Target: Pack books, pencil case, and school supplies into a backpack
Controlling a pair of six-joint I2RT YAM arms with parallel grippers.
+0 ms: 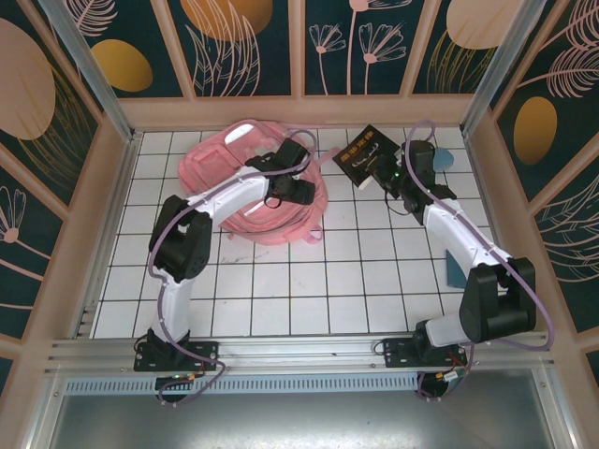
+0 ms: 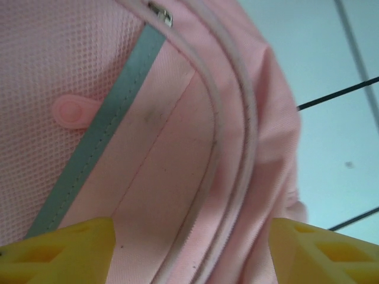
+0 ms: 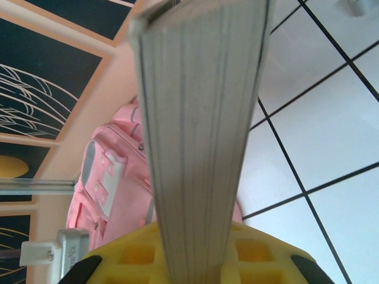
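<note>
Left arm [image 1: 229, 196], right arm [image 1: 456, 234] — white link shells, black joints, lilac cables [image 1: 153, 265] looped alongside; black base plates [image 1: 182, 355]; yellow fingers [image 2: 59, 251], moulded recesses.

Can't see the middle of the backpack [image 1: 211, 164] from above, buried under the left arm [image 1: 234, 194]; can't read the book [image 1: 360, 154] cover, way too tiny; blurry and cropped up close.

The right tool [image 3: 195, 260] clamps a book [image 3: 201, 136] upright — page edges facing the camera — with the pink backpack [image 3: 112, 177] behind it, near the white gridded bench's [image 3: 320, 118] walled edge.
</note>
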